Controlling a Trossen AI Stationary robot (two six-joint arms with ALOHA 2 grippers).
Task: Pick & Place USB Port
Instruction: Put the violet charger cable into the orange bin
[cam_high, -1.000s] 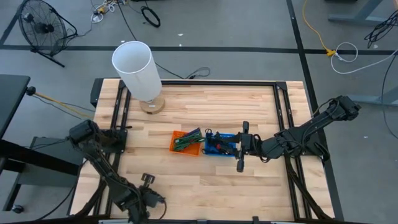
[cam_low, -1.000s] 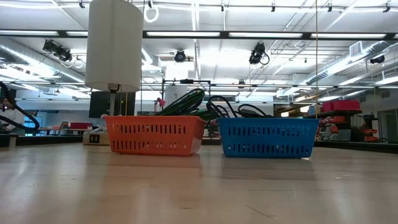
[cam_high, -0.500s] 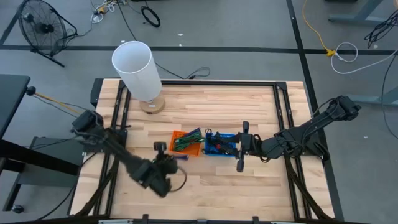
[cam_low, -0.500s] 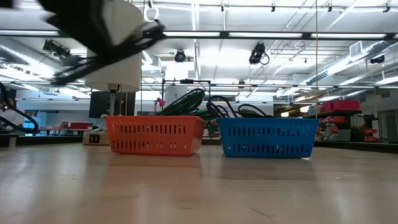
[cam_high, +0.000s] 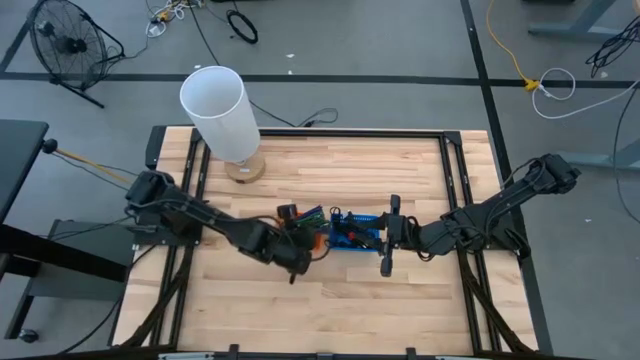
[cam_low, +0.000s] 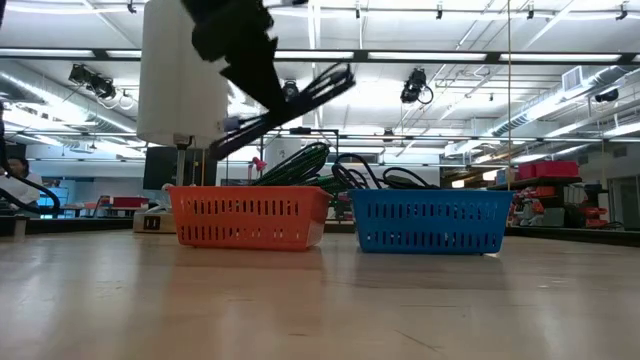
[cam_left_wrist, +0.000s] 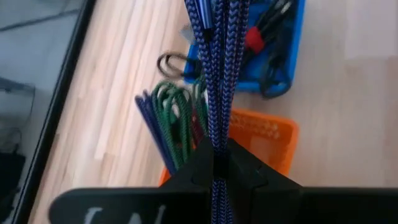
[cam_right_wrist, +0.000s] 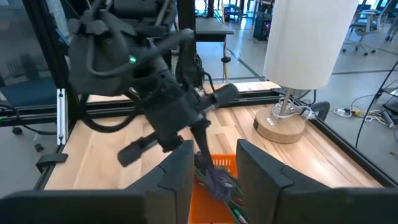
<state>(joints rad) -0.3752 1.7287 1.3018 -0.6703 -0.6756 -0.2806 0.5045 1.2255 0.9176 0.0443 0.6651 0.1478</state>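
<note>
USB cable (cam_left_wrist: 219, 74), blue braided, hangs clamped in my left jaws (cam_high: 297, 240) over the orange basket (cam_high: 300, 228), seen from above. Low view: my left arm sits above that basket (cam_low: 248, 216), beside the blue basket (cam_low: 430, 221). Right jaws (cam_high: 387, 237) wait apart above the bench (cam_high: 400, 160).

Two dark jointed arms, black cabling (green LED, left arm (cam_right_wrist: 134, 81))

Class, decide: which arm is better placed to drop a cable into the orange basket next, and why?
Left. Its claw is shut on the blue braided cable, right above the orange plastic basket. The right claw waits open beyond the blue plastic basket, empty.
</note>
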